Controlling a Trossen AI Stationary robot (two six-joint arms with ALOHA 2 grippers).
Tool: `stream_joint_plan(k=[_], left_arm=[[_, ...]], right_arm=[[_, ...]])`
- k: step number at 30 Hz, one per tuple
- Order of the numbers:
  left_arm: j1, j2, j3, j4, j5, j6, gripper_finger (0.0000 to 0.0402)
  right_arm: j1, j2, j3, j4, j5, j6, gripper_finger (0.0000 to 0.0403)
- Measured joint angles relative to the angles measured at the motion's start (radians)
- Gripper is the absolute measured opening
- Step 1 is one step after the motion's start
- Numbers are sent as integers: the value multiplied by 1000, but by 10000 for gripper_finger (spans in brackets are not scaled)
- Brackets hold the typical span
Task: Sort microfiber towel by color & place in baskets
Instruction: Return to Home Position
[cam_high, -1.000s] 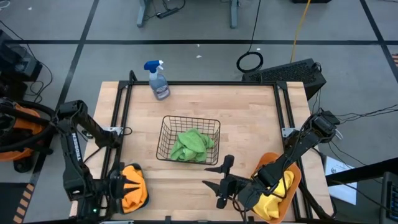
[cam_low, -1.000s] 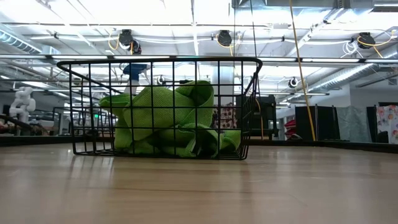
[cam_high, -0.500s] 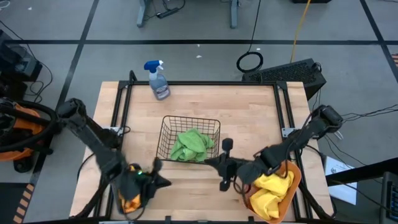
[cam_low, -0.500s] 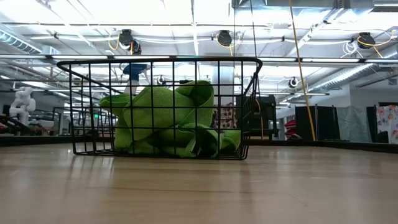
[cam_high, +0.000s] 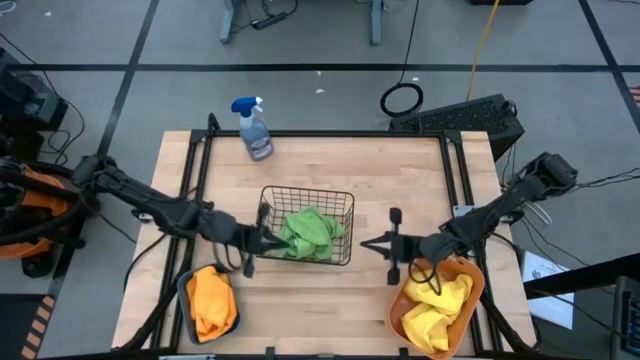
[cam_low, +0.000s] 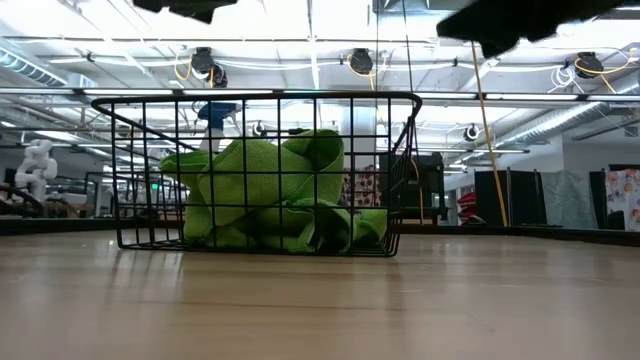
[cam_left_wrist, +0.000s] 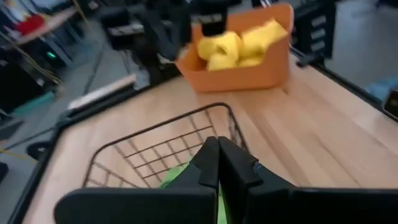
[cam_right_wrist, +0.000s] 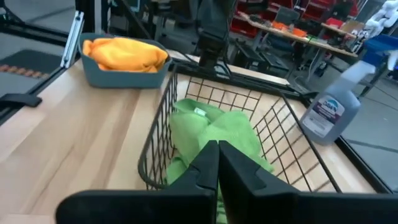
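**Over the table: both grippers closed and empty, flanking the wire basket**

On the wooden table (cam_high: 400, 180), three containers hold the sorted towels.
- Orange tub (cam_high: 478, 285): near-right corner, holds yellow towels (cam_high: 435, 312).
- Black wire basket (cam_high: 300, 190): table centre, holds a bunched green towel (cam_high: 308, 232). In the low view the towel reaches close to the rim.
- Teal tub (cam_high: 183, 292): near-left corner, holds an orange towel (cam_high: 210, 305).
- Spray bottle (cam_high: 255, 130): stands at the far edge, well apart from all three.

Left gripper (cam_high: 265, 240): raised just beside the basket's left wall and pointing across it. In its wrist view the fingers (cam_left_wrist: 208, 163) are pressed together with nothing between them. The green towel lies just beyond and below the tips, apart from them.

Right gripper (cam_high: 367, 245): raised just outside the basket's right wall, near the orange tub's far rim, and pointing at the basket. In its wrist view the fingers (cam_right_wrist: 208, 163) are likewise closed on nothing. The green towel lies below and ahead of them, not touched.
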Motion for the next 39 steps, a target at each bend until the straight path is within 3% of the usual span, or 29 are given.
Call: stream_joint_plan(k=[4, 10, 16, 23, 31, 39], left_arm=[[17, -130, -148, 130, 2, -2, 4], [41, -300, -323, 198, 53, -23, 4], [99, -407, -457, 275, 156, -45, 4], [155, -476, -514, 278, 220, -60, 4], [166, -534, -550, 284, 226, -102, 4], [166, -670, -626, 253, 231, -175, 4]], right_arm=[[0, -75, -95, 45, -14, 3, 1], [0, -176, -190, 50, -176, 14, 1], [0, -252, -350, 200, -177, 37, 0], [0, -293, -552, 484, -174, 52, 0], [-1, -313, -562, 400, -126, 70, 0], [1, -320, -561, 393, -125, 70, 0]])
